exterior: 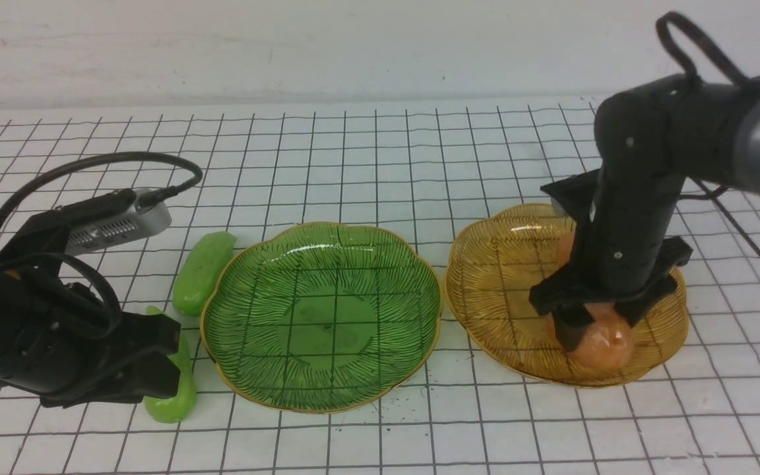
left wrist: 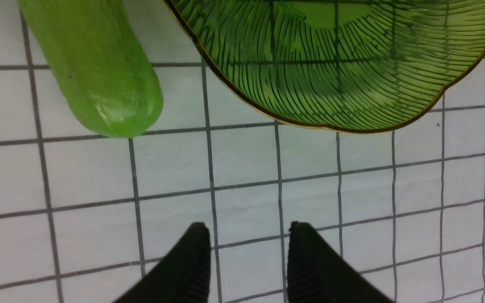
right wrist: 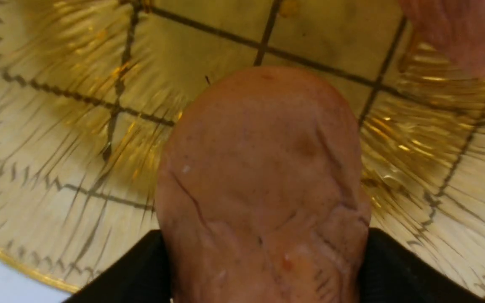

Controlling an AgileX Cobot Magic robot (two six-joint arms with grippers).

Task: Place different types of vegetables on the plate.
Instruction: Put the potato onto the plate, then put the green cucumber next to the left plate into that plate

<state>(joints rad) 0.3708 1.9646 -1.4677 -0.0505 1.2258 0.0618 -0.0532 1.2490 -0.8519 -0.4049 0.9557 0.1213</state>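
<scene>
At five o'clock on the amber plate (exterior: 485, 277), the right gripper (exterior: 594, 328) clamps a potato (exterior: 609, 344), seemingly to set it down; the left gripper (left wrist: 249, 229) gapes empty beside a cucumber (exterior: 172, 399), eight o'clock of the green plate (exterior: 320, 316).

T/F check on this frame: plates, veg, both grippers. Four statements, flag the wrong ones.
1. The green plate holds no vegetables. True.
2. Both cucumbers lie in the amber plate. False: the far cucumber and the near cucumber lie on the table, left of the green plate.
3. The right gripper has a potato between its fingers, at the amber plate. True.
4. The left gripper is clamped on a cucumber. False: the left gripper is open with only table between its fingers.
</scene>
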